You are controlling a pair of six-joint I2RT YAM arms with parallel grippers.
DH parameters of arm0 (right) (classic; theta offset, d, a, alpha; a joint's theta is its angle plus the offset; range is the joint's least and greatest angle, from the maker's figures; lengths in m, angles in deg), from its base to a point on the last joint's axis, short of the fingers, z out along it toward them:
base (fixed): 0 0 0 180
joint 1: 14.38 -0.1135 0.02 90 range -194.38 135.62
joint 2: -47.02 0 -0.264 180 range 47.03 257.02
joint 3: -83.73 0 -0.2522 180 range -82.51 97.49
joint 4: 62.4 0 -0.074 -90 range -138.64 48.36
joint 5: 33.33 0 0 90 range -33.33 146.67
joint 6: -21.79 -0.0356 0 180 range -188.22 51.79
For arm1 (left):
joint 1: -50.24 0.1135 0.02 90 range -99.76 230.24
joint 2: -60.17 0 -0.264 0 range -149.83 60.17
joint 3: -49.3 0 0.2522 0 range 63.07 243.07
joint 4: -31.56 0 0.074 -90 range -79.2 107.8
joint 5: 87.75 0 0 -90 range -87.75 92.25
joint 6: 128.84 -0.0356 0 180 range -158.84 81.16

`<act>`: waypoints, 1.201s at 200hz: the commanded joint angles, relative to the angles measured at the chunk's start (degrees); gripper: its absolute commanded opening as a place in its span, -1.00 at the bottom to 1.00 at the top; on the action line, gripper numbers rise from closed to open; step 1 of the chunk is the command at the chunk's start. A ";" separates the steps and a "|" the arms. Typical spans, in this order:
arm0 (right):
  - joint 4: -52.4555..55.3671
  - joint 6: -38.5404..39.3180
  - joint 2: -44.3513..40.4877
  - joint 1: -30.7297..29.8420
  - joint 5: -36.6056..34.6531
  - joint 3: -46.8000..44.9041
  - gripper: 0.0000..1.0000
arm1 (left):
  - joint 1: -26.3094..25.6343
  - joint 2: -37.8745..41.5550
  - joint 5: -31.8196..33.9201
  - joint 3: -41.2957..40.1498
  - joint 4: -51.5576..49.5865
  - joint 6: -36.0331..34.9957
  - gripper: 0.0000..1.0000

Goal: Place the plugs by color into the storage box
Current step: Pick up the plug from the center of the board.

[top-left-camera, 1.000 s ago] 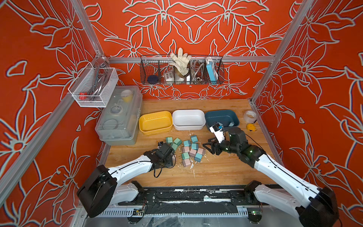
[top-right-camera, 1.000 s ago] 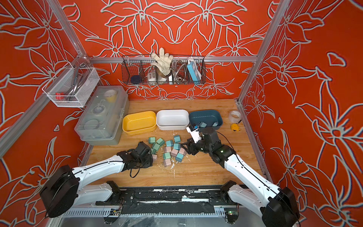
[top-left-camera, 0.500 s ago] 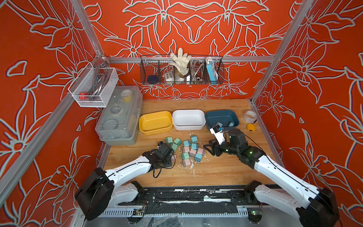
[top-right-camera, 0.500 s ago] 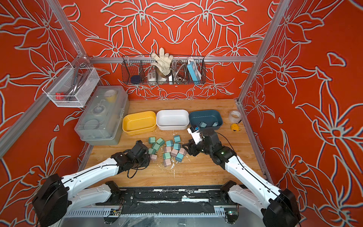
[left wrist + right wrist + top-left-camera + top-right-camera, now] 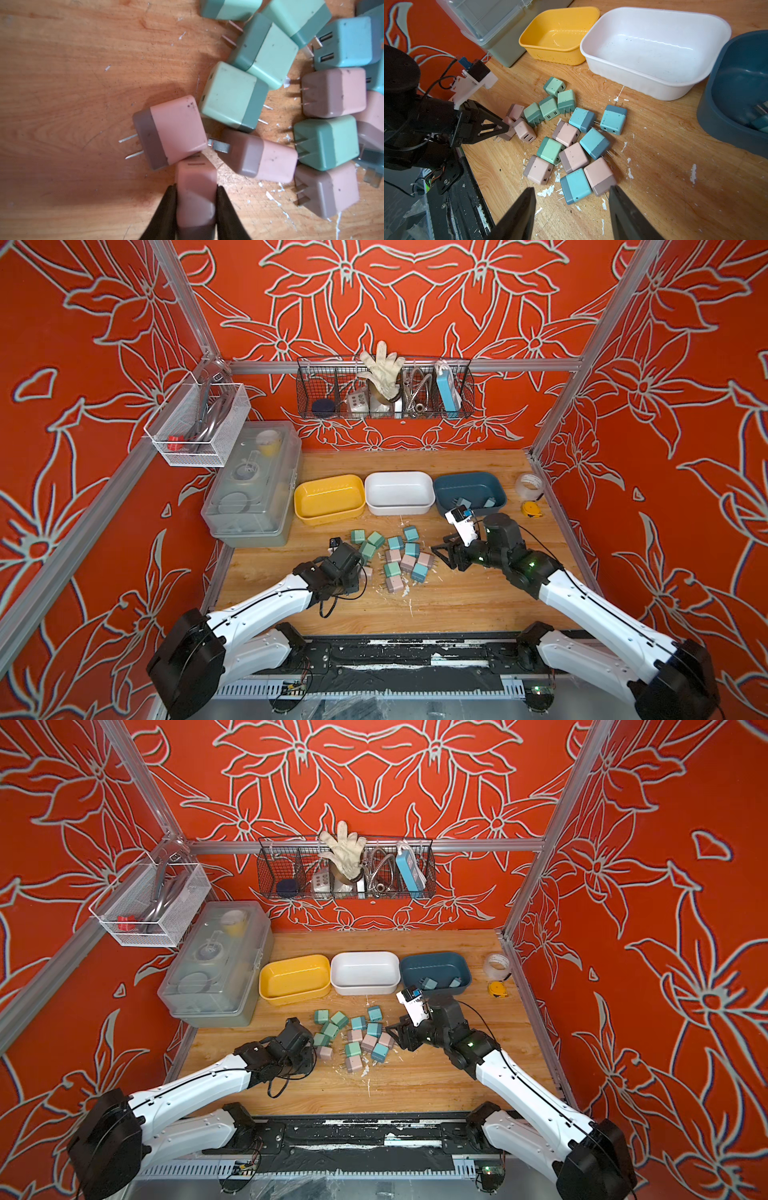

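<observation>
left wrist view has the left gripper [image 5: 196, 188] closed on a pink plug [image 5: 195, 178], both black fingers [image 5: 166, 209] pressed to its sides, at the left edge of the pile of plugs [image 5: 395, 560] on the wooden table [image 5: 457, 605]. a second pink plug [image 5: 172, 131] touches the held one. the right gripper [image 5: 571, 188] stands partly open at the pile's right edge, gripping nothing, just beside a light blue plug [image 5: 576, 185]. beyond the pile, left to right, stand a yellow bin [image 5: 328, 499], a white bin [image 5: 399, 489] and a dark blue bin [image 5: 469, 480]. two plugs [image 5: 462, 502] lie in the dark blue bin.
</observation>
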 commanded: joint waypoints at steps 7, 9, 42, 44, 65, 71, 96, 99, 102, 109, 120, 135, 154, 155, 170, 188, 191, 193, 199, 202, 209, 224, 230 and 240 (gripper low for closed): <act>0.09 1.27 -1.27 -0.31 -2.23 -0.70 0.22 | 0.16 3.42 1.28 -0.20 -2.70 -0.53 -0.10; 0.08 1.27 -1.27 -0.30 -2.26 -0.66 0.22 | 0.20 3.62 1.38 -0.20 -2.79 -0.49 -0.12; -0.31 1.40 -1.45 -0.34 -2.48 -0.96 0.23 | 0.17 5.12 3.41 -0.38 -3.47 -1.14 -0.37; -0.38 1.46 -1.45 -0.31 -2.52 -1.03 0.23 | 0.20 5.12 3.53 -0.31 -3.62 -1.19 -0.37; -0.48 1.47 -1.54 -0.30 -2.60 -1.23 0.22 | 0.21 5.30 4.31 0.31 -4.75 -1.58 -0.50; -0.52 1.42 -1.54 -0.30 -2.73 -1.29 0.22 | 0.19 5.49 4.31 0.24 -4.70 -1.75 -0.51; -0.88 1.26 -1.88 -0.30 -3.21 -1.75 0.22 | 0.19 6.35 4.62 0.73 -5.46 -1.94 -0.55; -0.94 1.22 -1.96 -0.34 -3.22 -1.74 0.22 | 0.16 6.56 4.84 0.92 -5.81 -1.98 -0.56; -0.98 1.24 -2.05 -0.31 -3.26 -1.77 0.22 | 0.16 6.78 5.03 1.10 -6.08 -1.99 -0.57; -1.07 1.21 -2.27 -0.30 -3.30 -1.92 0.22 | 0.21 7.39 5.50 1.57 -6.62 -2.15 -0.61; -1.33 1.06 -2.68 -0.32 -3.52 -2.10 0.22 | 0.21 8.57 5.79 2.15 -7.02 -2.61 -0.70; -1.60 0.95 -3.11 -0.30 -3.80 -2.35 0.22 | 0.14 9.85 5.72 2.98 -7.59 -3.07 -0.82; -1.84 0.84 -3.54 -0.30 -4.01 -2.52 0.22 | 0.20 11.97 5.49 4.50 -8.67 -3.67 -0.90; -1.84 0.84 -3.54 -0.30 -4.01 -2.52 0.22 | 0.21 11.99 5.47 4.56 -8.73 -3.73 -0.91; -2.20 0.77 -3.69 -0.34 -4.33 -2.74 0.21 | 0.21 12.26 5.36 5.91 -9.56 -4.42 -0.97; -2.93 0.41 -3.77 -0.30 -4.45 -2.90 0.20 | 0.19 12.47 5.36 7.50 -10.10 -5.52 -0.97; -3.15 0.33 -3.82 -0.30 -4.50 -2.98 0.20 | 0.14 12.46 5.43 7.80 -10.19 -5.79 -0.97; -3.28 0.29 -3.80 -0.30 -4.59 -2.99 0.20 | 0.19 12.45 5.44 7.97 -10.20 -6.00 -0.97; -3.71 0.12 -3.75 -0.30 -4.71 -3.09 0.19 | 0.17 12.46 5.60 8.49 -10.16 -6.70 -0.97; -3.97 0.03 -3.73 -0.30 -4.77 -3.14 0.19 | 0.20 12.45 5.74 8.72 -10.12 -6.95 -0.97; -4.43 -0.20 -3.57 -0.30 -5.19 -3.27 0.19 | 0.15 12.30 6.12 9.32 -9.95 -7.77 -0.98; -4.92 -1.18 -2.93 -0.34 -7.13 -3.15 0.17 | 0.30 11.52 6.66 10.83 -9.27 -9.66 -1.00; -4.88 -1.73 -2.47 -0.32 -8.47 -3.06 0.16 | 0.25 10.88 6.75 11.72 -8.94 -10.39 -1.00; -4.76 -2.49 -1.65 -0.30 -10.62 -2.78 0.16 | 0.41 8.75 6.86 13.34 -8.56 -11.59 -1.00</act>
